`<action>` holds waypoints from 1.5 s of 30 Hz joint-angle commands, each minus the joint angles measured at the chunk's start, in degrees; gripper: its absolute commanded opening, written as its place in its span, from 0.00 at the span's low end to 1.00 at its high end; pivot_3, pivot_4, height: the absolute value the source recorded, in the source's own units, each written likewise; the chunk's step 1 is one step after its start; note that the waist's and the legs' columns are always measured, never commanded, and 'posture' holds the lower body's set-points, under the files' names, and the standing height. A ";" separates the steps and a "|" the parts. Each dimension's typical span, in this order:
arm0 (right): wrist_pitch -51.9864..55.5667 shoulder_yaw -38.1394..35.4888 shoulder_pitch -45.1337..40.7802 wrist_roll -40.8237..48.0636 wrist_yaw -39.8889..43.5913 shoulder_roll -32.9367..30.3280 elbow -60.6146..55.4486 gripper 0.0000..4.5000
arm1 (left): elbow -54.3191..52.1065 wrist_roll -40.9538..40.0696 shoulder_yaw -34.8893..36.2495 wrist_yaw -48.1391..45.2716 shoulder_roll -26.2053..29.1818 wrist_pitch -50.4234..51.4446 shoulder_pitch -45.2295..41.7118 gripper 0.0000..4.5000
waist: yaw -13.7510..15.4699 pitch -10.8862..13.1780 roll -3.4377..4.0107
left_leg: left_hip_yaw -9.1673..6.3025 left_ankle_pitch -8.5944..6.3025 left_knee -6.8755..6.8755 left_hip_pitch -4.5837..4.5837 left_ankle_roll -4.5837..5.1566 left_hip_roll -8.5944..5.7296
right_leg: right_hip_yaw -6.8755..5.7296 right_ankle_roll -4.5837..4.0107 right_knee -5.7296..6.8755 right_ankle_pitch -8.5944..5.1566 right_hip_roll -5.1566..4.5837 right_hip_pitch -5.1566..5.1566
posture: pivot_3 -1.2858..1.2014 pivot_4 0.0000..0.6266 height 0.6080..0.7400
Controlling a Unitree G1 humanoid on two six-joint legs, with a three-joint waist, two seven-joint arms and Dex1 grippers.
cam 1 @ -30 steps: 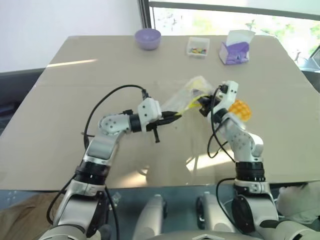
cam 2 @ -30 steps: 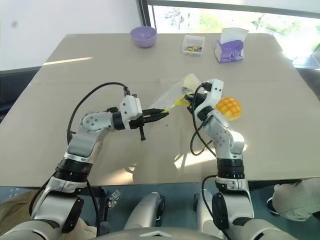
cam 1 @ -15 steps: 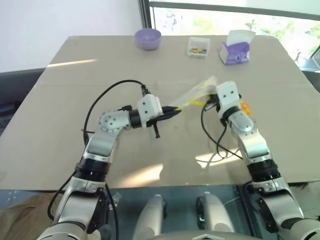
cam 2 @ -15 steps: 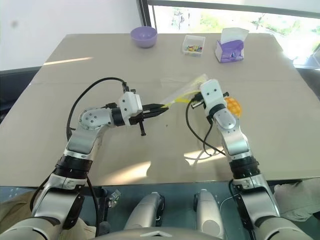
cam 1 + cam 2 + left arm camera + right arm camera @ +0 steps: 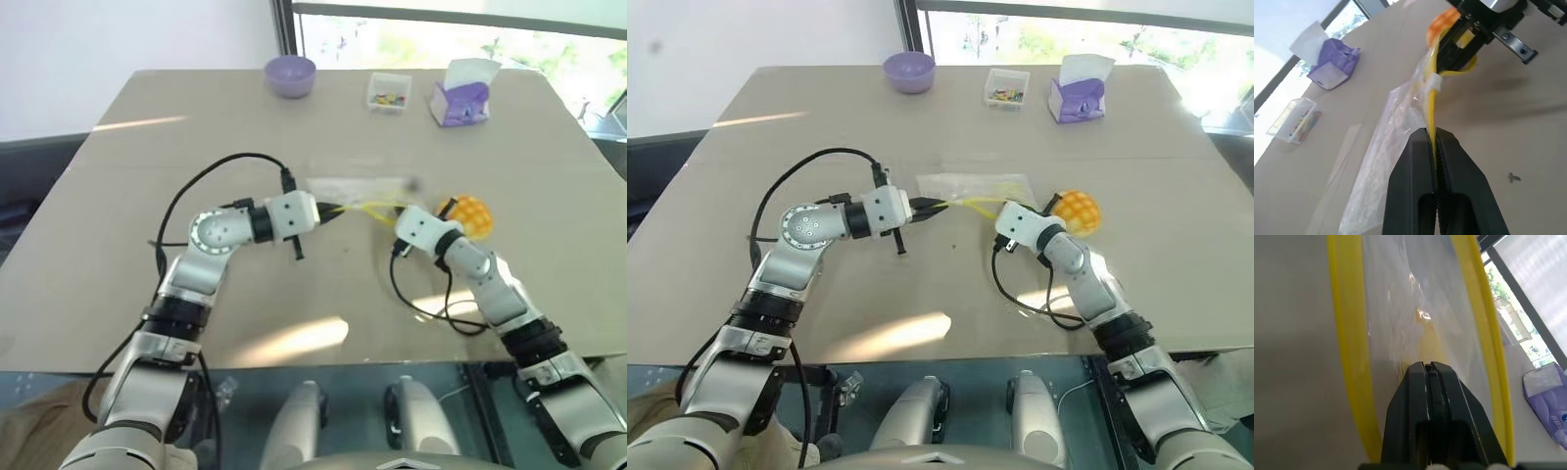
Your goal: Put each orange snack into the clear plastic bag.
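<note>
The clear plastic bag [image 5: 358, 188] is stretched low over the table between my two grippers, its yellow zip strip [image 5: 1433, 105] running along the open edge. My left gripper [image 5: 1432, 134] is shut on that zip strip at the bag's left end. My right gripper [image 5: 1429, 365] is shut but empty, its fingers in the bag's mouth between the two yellow edges. The orange snack [image 5: 470, 213], round with a criss-cross top, lies on the table just right of my right wrist, outside the bag.
At the table's far edge stand a purple bowl [image 5: 290, 74], a small clear box of colourful bits [image 5: 389, 92] and a purple tissue box [image 5: 460, 98]. Black cables loop beside both wrists. A bare tan tabletop [image 5: 294, 294] stretches in front of the bag.
My right arm has sunk and rolled over, bringing the bag from a raised, bunched hang down to a flat spread near the table. The left gripper nudged forward, still gripping. The snack stayed put.
</note>
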 commanded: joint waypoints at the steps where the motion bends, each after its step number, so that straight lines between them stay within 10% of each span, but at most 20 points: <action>1: -1.81 0.84 0.49 -0.67 2.03 -0.46 -1.29 0.02 | -1.55 -0.46 -0.18 -0.58 0.67 -0.08 0.25 0.00 | 0.00 0.00 0.00 | 0.00 0.00 0.00 0.00 0.00 0.00 | 0.00 0.00 0.00 0.00 0.00 0.00 | 0.52 0.24 0.44; 14: -4.22 1.66 -2.69 -3.00 0.74 3.17 2.85 0.02 | -6.07 -2.76 1.28 0.95 -1.10 8.17 1.07 0.00 | 0.03 0.00 0.00 | -0.02 0.00 0.03 -0.01 0.00 0.00 | -0.01 0.00 0.01 0.00 0.00 0.01 | 0.52 0.24 0.44; 25: -6.88 -1.36 -0.47 -4.74 -1.56 -0.39 -0.82 0.97 | -4.90 -3.59 2.27 3.52 -1.57 11.02 1.18 0.00 | 0.05 -0.01 -0.02 | -0.02 0.00 0.04 0.00 0.00 0.00 | -0.01 0.00 0.02 0.00 0.00 0.01 | 0.52 0.24 0.44; 45: 6.59 -13.32 5.59 10.18 7.53 -1.91 -20.04 0.99 | -2.60 -3.53 3.55 8.19 -3.27 15.05 -0.64 0.00 | 0.14 -0.01 -0.02 | -0.03 0.00 0.10 -0.02 0.00 0.00 | -0.02 0.00 0.06 0.00 -0.01 0.01 | 0.52 0.24 0.44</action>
